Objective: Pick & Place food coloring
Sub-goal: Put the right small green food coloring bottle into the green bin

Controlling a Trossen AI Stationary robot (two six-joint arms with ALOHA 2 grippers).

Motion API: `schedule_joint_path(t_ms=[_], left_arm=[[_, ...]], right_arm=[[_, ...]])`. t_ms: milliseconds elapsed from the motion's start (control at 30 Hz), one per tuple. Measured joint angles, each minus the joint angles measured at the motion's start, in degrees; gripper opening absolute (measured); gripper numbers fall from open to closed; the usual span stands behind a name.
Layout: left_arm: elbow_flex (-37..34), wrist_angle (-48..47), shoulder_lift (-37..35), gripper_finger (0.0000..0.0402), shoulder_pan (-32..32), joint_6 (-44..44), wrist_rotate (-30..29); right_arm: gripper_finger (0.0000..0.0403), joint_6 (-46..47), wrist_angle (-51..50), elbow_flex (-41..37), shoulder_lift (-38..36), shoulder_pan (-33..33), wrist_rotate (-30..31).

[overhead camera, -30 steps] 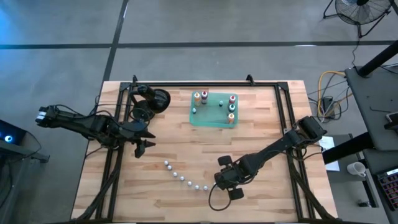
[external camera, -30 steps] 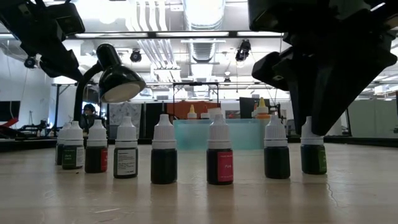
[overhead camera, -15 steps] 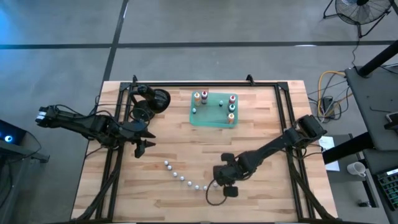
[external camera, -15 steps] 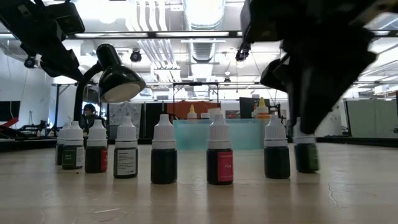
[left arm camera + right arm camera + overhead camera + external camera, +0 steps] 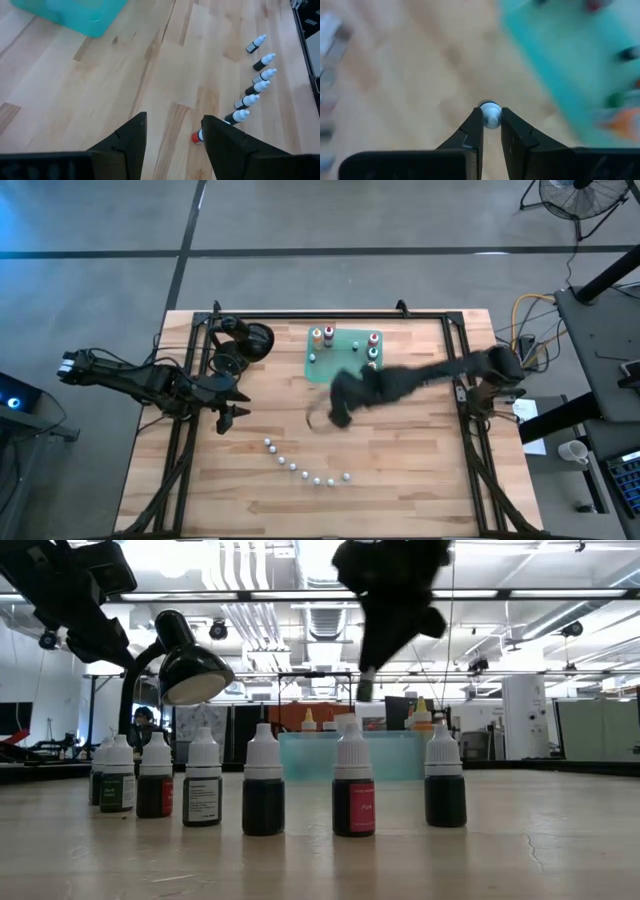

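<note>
Several small dark food coloring bottles with white caps stand upright in a curved row near the table's front, also seen in the low view. A few more stand in the translucent green tray at the far middle. My right gripper hovers between the row and the tray, shut on one bottle. My left gripper waits open at the table's left, above bare wood, with nothing between its fingers. My right gripper pinches the bottle's white round cap between its two fingertips. The fingers come from above, slanting down. The bottle's dark body hangs below the fingers, lifted clear of the table.
A black desk lamp stands at the far left, and its shade shows in the low view. Black frame rails run along the table's left, right and far sides. Bare wood lies between the row and the tray.
My right gripper has risen fast from the row's right end and swung toward the table's far edge and the tray, rolling as it went. The rightmost bottle has left the row and hangs clear of the table in that gripper.
</note>
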Motion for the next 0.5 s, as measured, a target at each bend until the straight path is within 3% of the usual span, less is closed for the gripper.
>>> schedule_joint_path(t_ms=[267,500], left_arm=[[0.0,0.5,0.0,0.0163,0.0,-0.9,0.5],[0.0,0.5,-0.2,0.0163,0.0,-3.0,1.2]], right_arm=[[0.0035,-3.1,-5.3,11.0,6.0,-16.7,-2.7],[0.0034,-7.1,-5.2,18.8,15.0,-21.7,-6.5]])
